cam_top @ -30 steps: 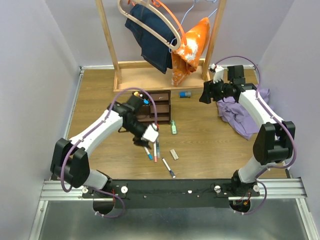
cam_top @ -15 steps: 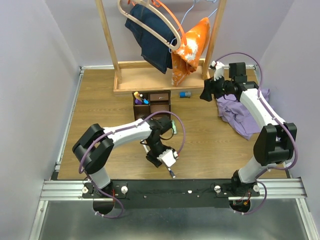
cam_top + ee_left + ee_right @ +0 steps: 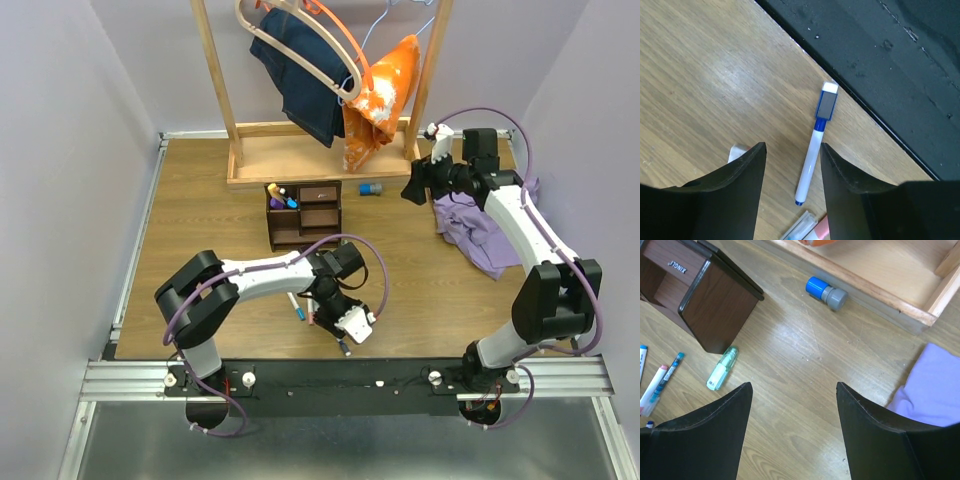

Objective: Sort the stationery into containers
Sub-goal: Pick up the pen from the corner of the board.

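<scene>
A white pen with a blue tip and a dark cap [image 3: 815, 150] lies on the wood close to the table's front edge; it also shows in the top view [image 3: 343, 346]. My left gripper [image 3: 792, 155] is open and empty, hovering over this pen with a jaw on either side [image 3: 338, 322]. A beige eraser [image 3: 736, 152] peeks out behind the left jaw. More pens [image 3: 807, 227] lie just below. The dark brown organizer [image 3: 303, 213] stands mid-table with items in its top slot. My right gripper [image 3: 792, 390] is open and empty above bare wood, near a green highlighter [image 3: 722, 368] and a blue-capped item [image 3: 826, 292].
The tall light-wood clothes rack [image 3: 300, 160] with hanging clothes stands at the back. A purple cloth [image 3: 480, 230] lies at the right. The black front rail [image 3: 880, 65] runs just past the pen. Several pens [image 3: 660, 382] lie left of the highlighter.
My left arm has swung from the organizer down to the front of the table and now hangs over the blue-tipped pen. The right arm has barely moved.
</scene>
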Motion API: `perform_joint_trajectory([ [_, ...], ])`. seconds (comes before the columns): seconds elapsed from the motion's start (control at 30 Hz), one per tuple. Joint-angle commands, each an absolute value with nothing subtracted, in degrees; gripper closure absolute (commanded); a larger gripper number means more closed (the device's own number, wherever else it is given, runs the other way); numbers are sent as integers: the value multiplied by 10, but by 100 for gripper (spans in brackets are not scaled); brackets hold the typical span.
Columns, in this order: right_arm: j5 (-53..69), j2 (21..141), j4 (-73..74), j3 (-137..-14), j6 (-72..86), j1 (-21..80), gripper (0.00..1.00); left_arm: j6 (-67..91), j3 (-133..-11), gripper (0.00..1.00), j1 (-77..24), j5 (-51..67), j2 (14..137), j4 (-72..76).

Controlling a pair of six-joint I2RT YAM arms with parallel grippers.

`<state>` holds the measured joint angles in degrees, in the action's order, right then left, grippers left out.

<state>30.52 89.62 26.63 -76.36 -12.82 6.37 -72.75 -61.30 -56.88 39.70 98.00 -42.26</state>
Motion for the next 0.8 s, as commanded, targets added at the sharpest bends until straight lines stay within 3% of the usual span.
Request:
perform_joint_trajectory([
  [0.0,309,875,254,-742,-121,62,24,-713,-597,46,-583,388,988,-394],
  [0.77,301,860,241,-705,-116,62,24,-637,-555,55,-617,409,991,-318],
])
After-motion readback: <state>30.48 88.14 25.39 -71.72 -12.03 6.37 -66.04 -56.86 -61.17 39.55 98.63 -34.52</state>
